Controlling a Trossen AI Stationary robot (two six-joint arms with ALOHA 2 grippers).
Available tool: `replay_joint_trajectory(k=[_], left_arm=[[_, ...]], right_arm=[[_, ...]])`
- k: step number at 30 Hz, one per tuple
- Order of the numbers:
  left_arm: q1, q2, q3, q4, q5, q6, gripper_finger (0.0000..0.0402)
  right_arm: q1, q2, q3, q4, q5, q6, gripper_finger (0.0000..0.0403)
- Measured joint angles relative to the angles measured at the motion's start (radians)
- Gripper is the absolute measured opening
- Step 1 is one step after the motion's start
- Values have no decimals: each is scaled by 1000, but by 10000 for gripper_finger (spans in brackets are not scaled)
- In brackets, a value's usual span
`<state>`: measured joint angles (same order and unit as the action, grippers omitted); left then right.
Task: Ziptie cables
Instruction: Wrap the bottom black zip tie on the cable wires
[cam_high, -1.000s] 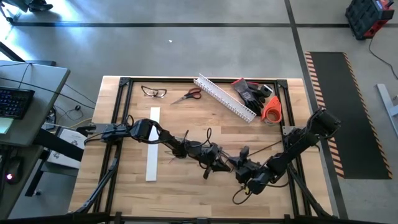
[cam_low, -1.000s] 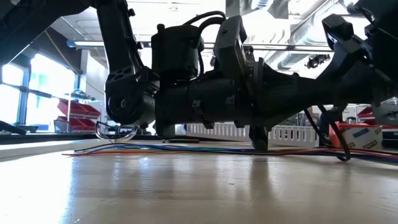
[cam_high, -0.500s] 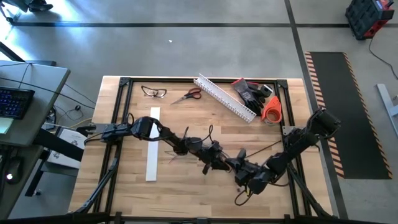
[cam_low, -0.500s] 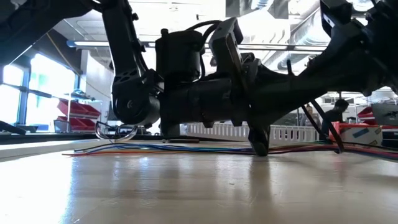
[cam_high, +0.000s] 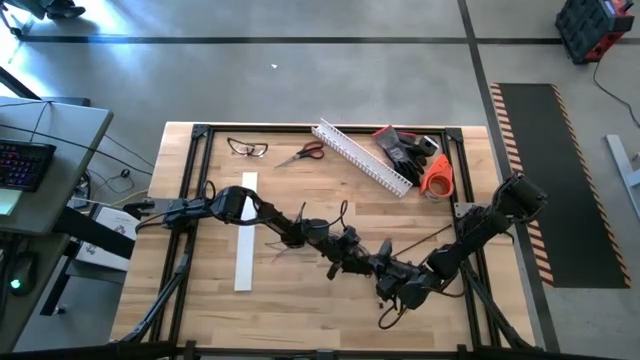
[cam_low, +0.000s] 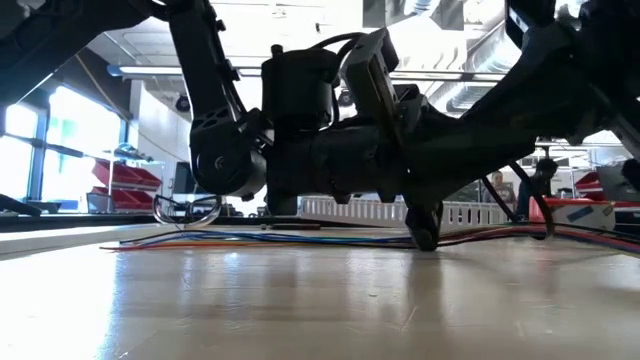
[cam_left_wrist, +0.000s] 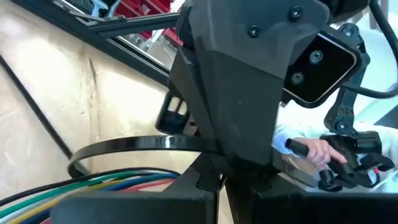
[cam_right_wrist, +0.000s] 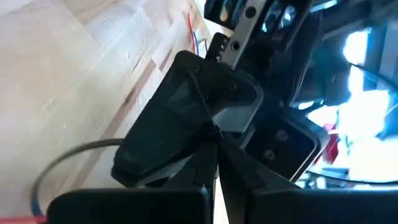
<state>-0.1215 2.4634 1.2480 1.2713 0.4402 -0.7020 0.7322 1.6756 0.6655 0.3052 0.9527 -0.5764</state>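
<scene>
Now cinching the tie.
Both hands (cam_high: 362, 265) pinch shut on the ziptie (cam_left_wrist: 134, 145) looped round the cables (cam_left_wrist: 93, 185); next, pull tight.

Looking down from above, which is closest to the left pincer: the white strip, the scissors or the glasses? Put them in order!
From the left pincer, mid-table:
1. White strip, lying to its left.
2. Scissors, at the far edge.
3. Glasses, far edge too, further left than the scissors.

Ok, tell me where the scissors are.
High view: the scissors lie near the table's far edge, between the safety glasses on their left and the white slotted channel on their right.
</scene>
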Motion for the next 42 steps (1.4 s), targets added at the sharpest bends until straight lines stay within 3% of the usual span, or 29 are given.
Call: replay_joint_trajectory(k=[7,12,17,22,25,29,35,39,42], left_arm=[[-12,0,0,-21,-7,55,0],[-30,0,0,-42,-9,92,0],[-37,0,0,-51,-5,107,0],[-38,0,0,-67,-4,149,0],[-38,-1,0,-93,0,186,0],[-44,-1,0,-106,-1,221,0],[-52,-1,0,-115,-1,249,0],[-56,-1,0,-115,-2,247,0],[-57,-13,0,-147,-3,243,0]], right_arm=[[20,-8,1,-57,-10,234,21],[51,-80,2,-238,-69,539,107],[82,-171,2,-453,-193,993,196],[78,-118,2,-401,-374,1318,248],[66,-49,5,-327,-418,1450,250],[53,47,74,-385,-434,1618,241],[48,197,269,-702,-407,1764,213],[48,253,385,-918,-396,1758,175],[45,259,404,-978,-391,1680,118]])
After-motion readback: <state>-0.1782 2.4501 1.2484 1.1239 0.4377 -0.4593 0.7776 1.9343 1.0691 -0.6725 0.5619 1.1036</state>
